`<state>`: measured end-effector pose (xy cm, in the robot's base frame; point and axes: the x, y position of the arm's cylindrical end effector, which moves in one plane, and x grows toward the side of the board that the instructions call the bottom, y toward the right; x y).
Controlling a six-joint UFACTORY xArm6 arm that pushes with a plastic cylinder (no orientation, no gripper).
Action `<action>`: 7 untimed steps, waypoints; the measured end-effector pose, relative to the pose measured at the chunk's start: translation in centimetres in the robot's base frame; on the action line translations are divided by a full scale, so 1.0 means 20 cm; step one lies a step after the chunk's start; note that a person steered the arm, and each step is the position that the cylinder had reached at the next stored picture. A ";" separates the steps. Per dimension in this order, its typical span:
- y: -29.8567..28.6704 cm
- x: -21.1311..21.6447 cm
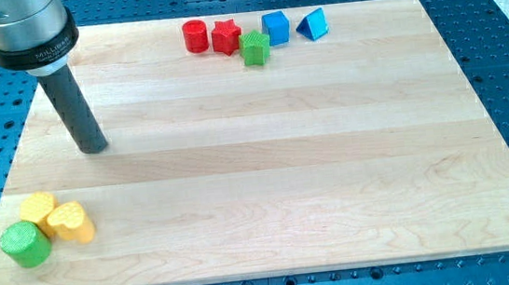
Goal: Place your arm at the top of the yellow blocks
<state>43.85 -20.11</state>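
Two yellow blocks lie at the view's bottom left: a yellow hexagon-like block (37, 209) and a yellow heart-shaped block (69, 222), touching each other. A green cylinder (25, 244) touches them on the lower left. My tip (94, 147) rests on the board above and a little right of the yellow blocks, with a clear gap between them. The rod rises up and to the left to the arm's dark collar.
At the view's top centre sits a cluster: a red cylinder (195, 36), a red star block (226, 37), a green block (255, 48), a blue cube (275, 27) and a blue triangular block (313, 25). The wooden board (286, 177) lies on a blue perforated table.
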 end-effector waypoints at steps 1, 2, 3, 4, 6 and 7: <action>0.01 0.00; 0.01 0.00; 0.01 0.00; 0.01 0.00; -0.05 -0.01; -0.05 -0.01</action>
<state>43.56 -21.05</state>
